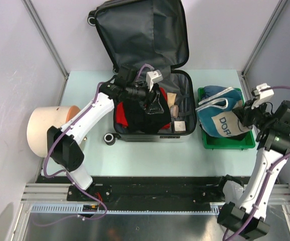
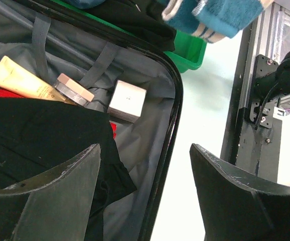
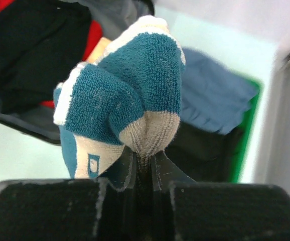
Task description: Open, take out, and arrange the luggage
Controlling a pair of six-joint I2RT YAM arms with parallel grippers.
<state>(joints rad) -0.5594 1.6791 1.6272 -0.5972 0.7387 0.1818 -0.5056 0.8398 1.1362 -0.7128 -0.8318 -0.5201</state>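
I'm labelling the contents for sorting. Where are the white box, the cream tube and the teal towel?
white box (image 2: 127, 98): left wrist view, on its top face.
cream tube (image 2: 22, 80): left wrist view, middle of its body.
teal towel (image 3: 130, 85): right wrist view, on the upper teal fold.

Probably a lab: grey panels (image 1: 14, 60), aluminium rail (image 1: 49, 192), pale table (image 1: 150, 155).

Pale green table (image 1: 150, 156), plain grey walls (image 1: 14, 55).
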